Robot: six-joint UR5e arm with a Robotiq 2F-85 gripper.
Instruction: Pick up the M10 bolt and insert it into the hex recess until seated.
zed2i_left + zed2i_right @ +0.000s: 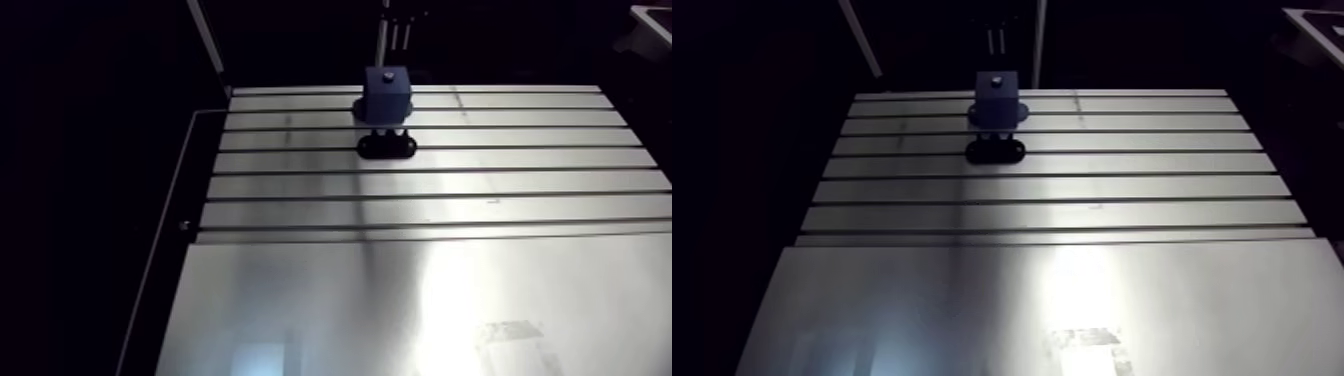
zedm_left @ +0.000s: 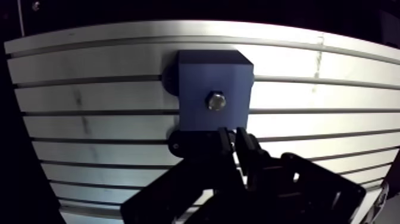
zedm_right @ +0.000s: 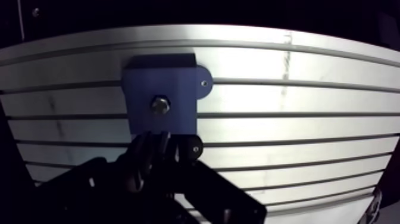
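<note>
1. Wrist view: the M10 bolt (image 2: 216,100) sits in the top face of the blue block (image 2: 199,71), with its metal hex head showing near the middle of that face. How deep it sits cannot be read.
2. The gripper (image 2: 234,134) is just short of the block's near edge, with the bolt at roughly 11 o'clock ahead of the fingertips. The fingers are drawn together, hold nothing and are clear of the bolt.
3. A black foot (image 3: 193,147) pokes out from under the block, right beside the fingers.
4. Arm view: the block stands upright at 12 o'clock, on the far rows of the slotted table (image 1: 480,190).
</note>
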